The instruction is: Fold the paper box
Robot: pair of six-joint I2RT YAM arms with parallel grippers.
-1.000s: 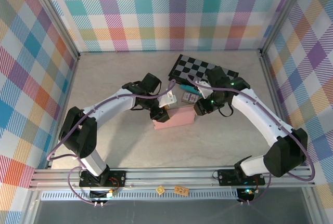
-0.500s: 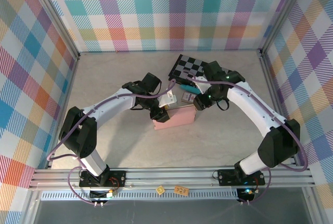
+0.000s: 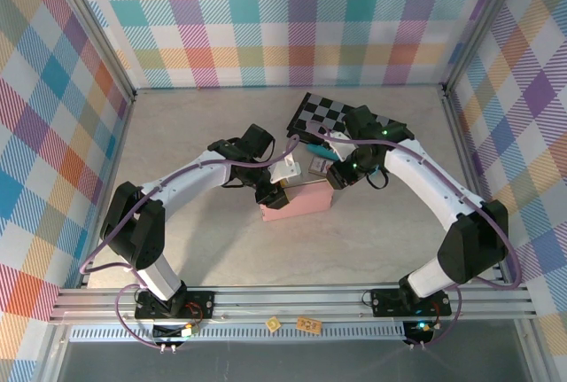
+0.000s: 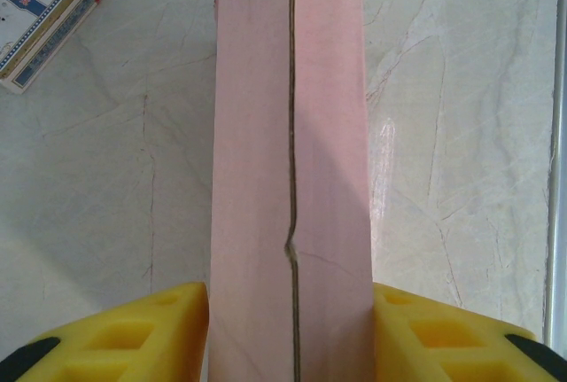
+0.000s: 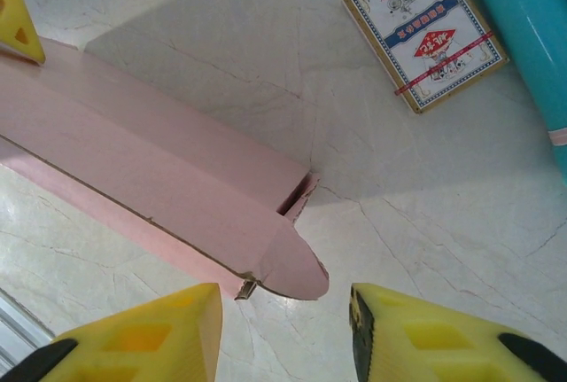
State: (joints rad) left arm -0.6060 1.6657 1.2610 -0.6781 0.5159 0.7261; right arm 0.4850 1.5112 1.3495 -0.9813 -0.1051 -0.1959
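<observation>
Two grippers: left gripper (image 4: 290, 320), right gripper (image 5: 283, 320).
Writing: blue-bordered printed card pack (image 5: 423, 32), top line reads "HIGH QUALITY".
Task item: dusty-pink thin-cardboard paper box (image 4: 288, 134), lying mid-table (image 3: 221, 249).
Left jaws: clamped across the box's sides.
Right jaws: apart, empty; the box's rounded end flap sits just ahead.

Left wrist view: the box (image 4: 288, 134) runs off the frame at 12 and 6, and the card pack (image 4: 40, 10) up at 11 is clipped by the corner. Right wrist view: the teal tube (image 5: 523, 45) at 2 is cut off too. From above, the right arm (image 3: 425, 187) covers part of the checkered board (image 3: 319, 116), and the pack's print is way too tiny to read.
</observation>
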